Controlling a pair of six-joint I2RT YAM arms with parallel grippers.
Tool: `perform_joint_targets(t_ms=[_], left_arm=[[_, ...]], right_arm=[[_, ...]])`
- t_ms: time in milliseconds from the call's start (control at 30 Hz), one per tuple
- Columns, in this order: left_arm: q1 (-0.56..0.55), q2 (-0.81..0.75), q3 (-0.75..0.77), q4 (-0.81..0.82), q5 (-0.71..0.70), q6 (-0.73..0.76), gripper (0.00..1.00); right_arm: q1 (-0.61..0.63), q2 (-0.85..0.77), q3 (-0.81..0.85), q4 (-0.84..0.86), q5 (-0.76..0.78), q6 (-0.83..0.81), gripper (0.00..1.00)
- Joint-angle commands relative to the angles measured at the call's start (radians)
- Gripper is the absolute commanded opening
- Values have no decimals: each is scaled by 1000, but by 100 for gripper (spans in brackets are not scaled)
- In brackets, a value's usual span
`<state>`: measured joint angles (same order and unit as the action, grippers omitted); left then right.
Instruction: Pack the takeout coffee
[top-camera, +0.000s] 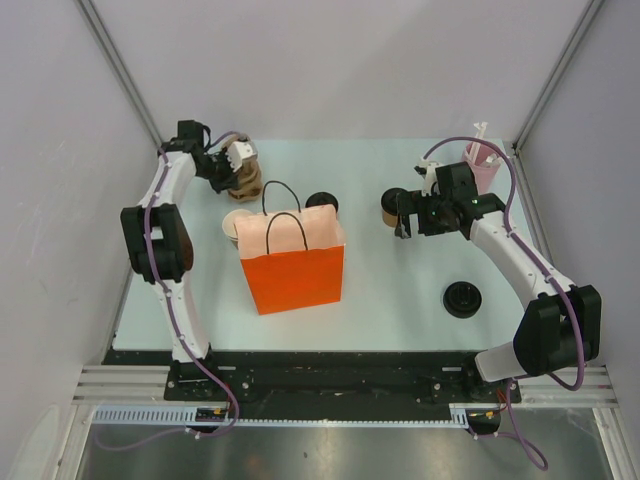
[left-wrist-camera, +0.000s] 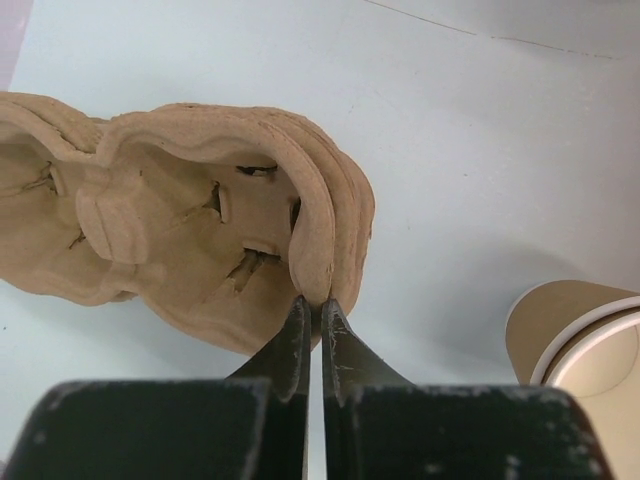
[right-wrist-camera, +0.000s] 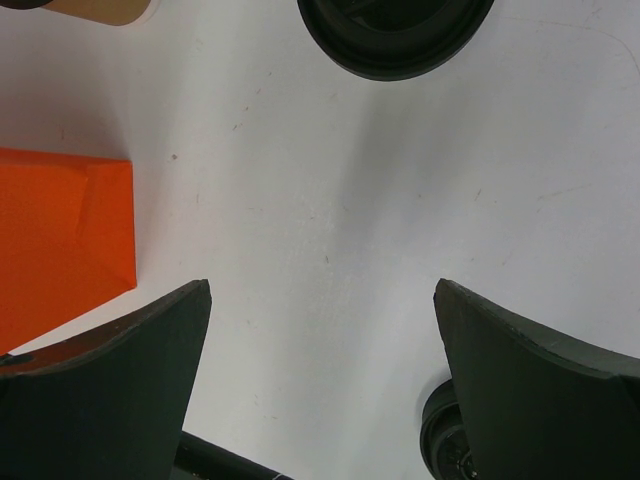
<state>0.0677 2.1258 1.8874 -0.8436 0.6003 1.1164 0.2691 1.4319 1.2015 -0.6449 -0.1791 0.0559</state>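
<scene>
Left tool (left-wrist-camera: 312, 305) pinches pulp tray (left-wrist-camera: 190, 215) rim at desk (top-camera: 400, 300) 11 o'clock; thin bite, you risk slip or lifting nested trays. Right tool (right-wrist-camera: 322, 290) spread wide.

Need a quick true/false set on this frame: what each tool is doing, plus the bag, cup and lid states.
1. The left tool is shut on the tray rim. True.
2. The right tool holds a cup. False: it is open and empty over bare table.
3. A lid lies loose on the table near the right arm. True.
4. The bag lies flat on its side. False: it stands upright, handles up.
5. The cup beside the bag has its lid on. False: its top is open.
</scene>
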Motion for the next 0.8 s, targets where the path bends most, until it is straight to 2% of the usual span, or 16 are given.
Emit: perform_joint_targets(t_ms=[0,300,567,767], left_arm=[[-6,-73,58,1,-8,-32,0],[-28,-102,68,3,-60,-55,0],[-60,-124,56,35,-175,-43,1],[-59,-170,35,67,-192,-49,0]], right_arm=[[5,-13,6,33,-14,12,100],[8,-28,7,40,-22,13,100],[12,-31,6,40,-25,13,100],[19,-34,6,44,-23,18,100]])
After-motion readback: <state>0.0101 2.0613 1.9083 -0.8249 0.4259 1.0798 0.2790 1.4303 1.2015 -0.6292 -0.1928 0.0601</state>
